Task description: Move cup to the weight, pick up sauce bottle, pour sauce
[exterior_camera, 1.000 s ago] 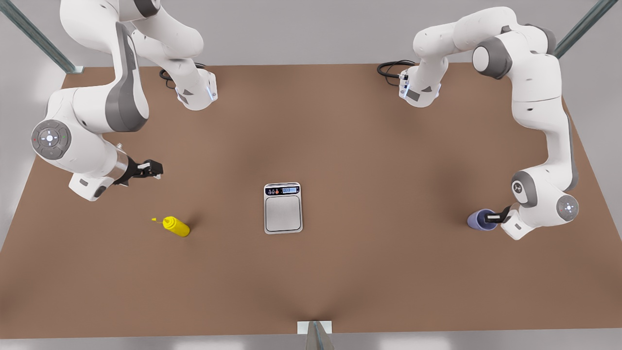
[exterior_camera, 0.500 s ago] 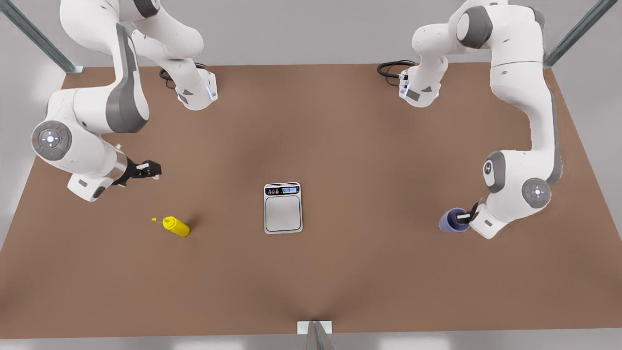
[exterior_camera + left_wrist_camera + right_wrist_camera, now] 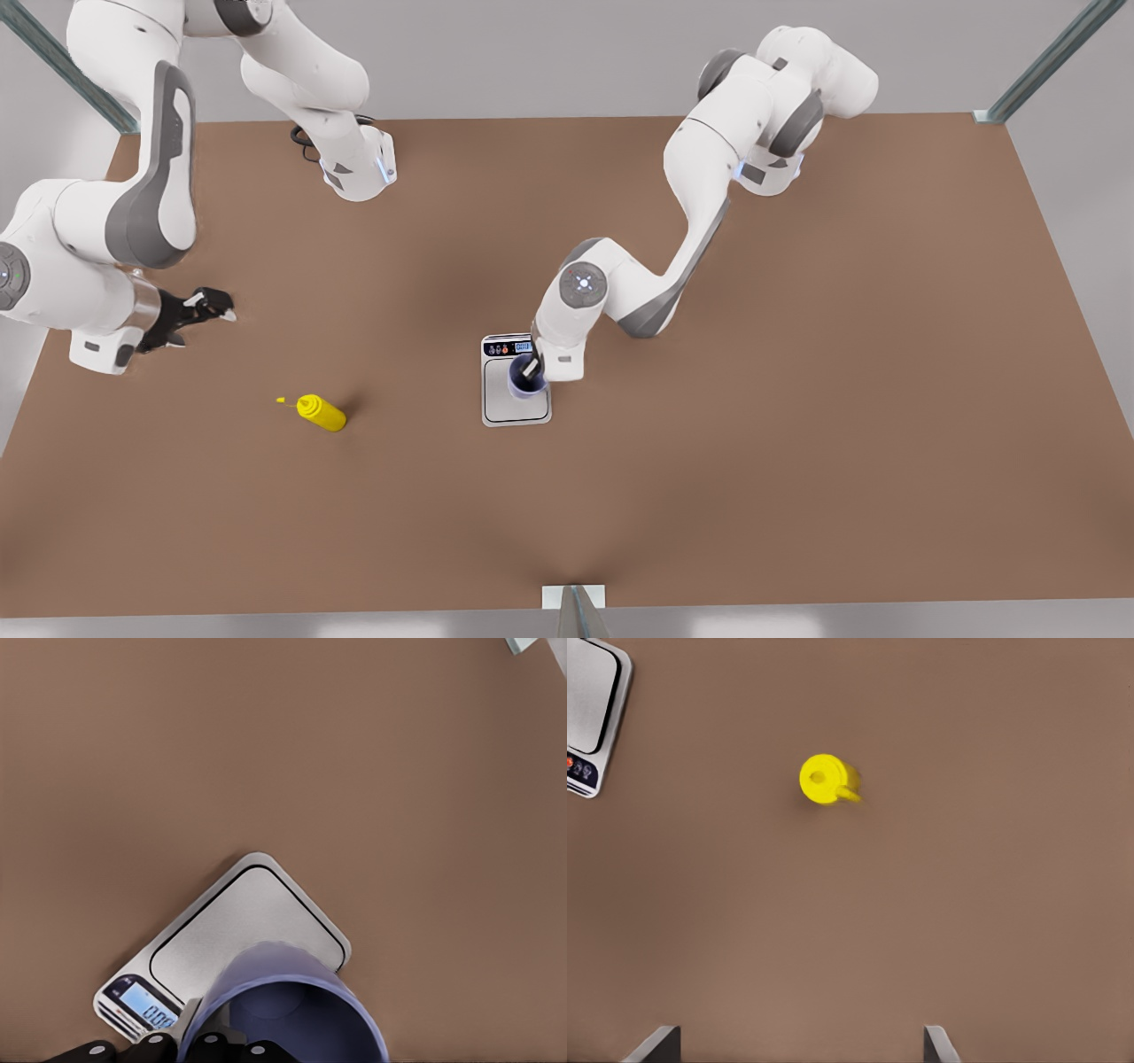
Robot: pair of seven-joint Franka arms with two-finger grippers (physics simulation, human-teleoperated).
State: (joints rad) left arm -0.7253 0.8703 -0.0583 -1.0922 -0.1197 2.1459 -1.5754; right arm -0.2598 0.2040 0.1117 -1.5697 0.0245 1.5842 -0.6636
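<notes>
The lavender cup is over the plate of the weight, with my left gripper shut on its rim. I cannot tell whether the cup touches the plate. The weight's blue display is lit. The yellow sauce bottle stands alone on the table at the front view's left. My right gripper hangs open beyond the bottle, apart from it, with nothing between its fingers. The weight shows at the edge of the right wrist view.
The brown table carries both arm bases at the back, each with a black cable. A small white bracket sits at the front edge. Metal posts rise at the back corners.
My left gripper has carried the cup from the front view's right side to over the weight. My right gripper has drifted toward the front view's left. The sauce bottle has not moved.
</notes>
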